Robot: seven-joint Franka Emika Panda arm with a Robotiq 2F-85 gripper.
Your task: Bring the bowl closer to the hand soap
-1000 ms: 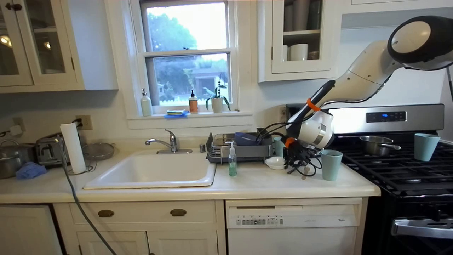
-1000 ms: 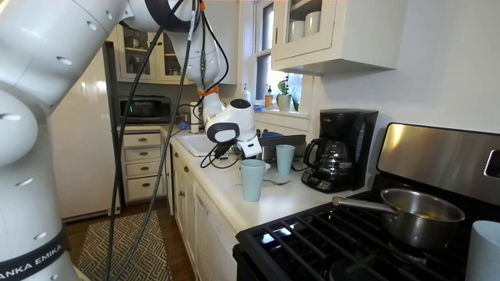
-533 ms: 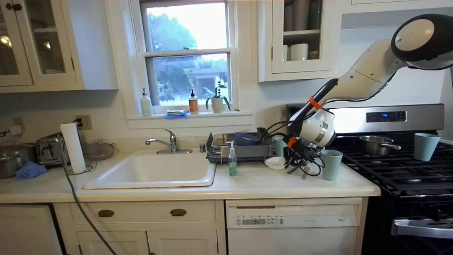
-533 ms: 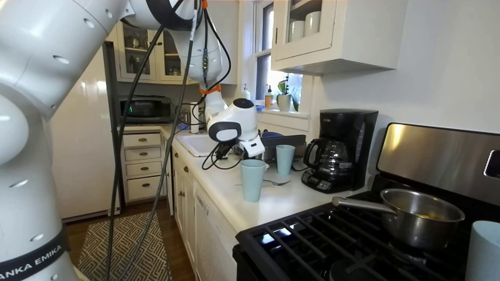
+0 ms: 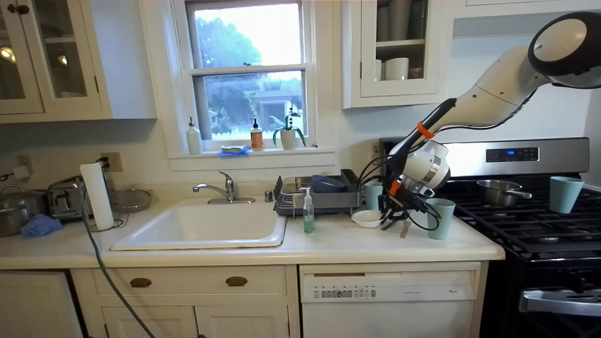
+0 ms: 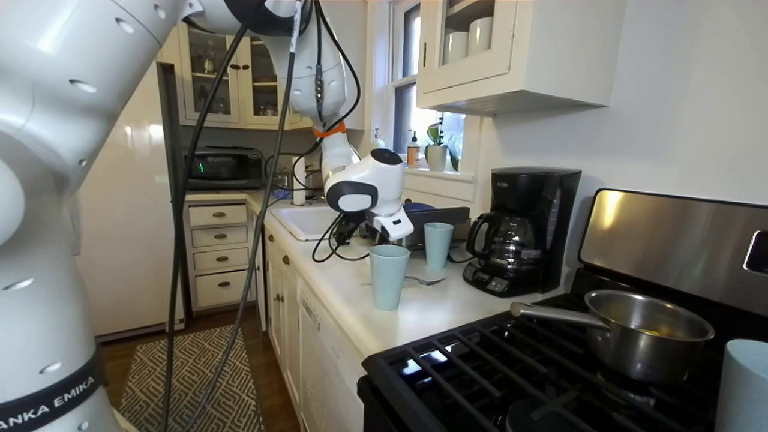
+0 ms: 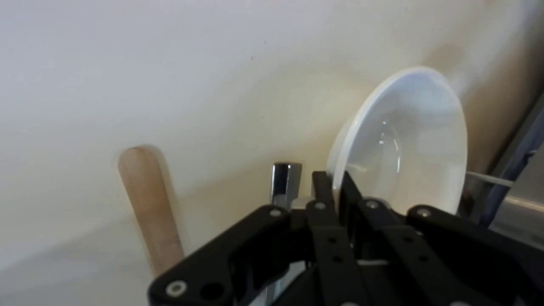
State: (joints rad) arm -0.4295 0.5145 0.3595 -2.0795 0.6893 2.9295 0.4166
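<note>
The small white bowl sits on the counter to the right of the hand soap, a clear pump bottle with green liquid, with a gap of counter between them. My gripper reaches down at the bowl's right side. In the wrist view my gripper is shut on the rim of the bowl, one finger inside and one outside. The bowl looks tilted there, but I cannot tell whether it is off the counter. In an exterior view the arm and a cup hide the bowl; the hand soap does not show there.
A teal cup stands right beside the gripper, another behind it. The dish rack is behind the soap. A wooden handle and a metal handle lie near the fingers. The sink is left of the soap.
The wrist has shifted slightly right and tilted, and the forearm has moved right. The bowl has shifted a little right and toward the counter's front. The soap and cups have not moved.
</note>
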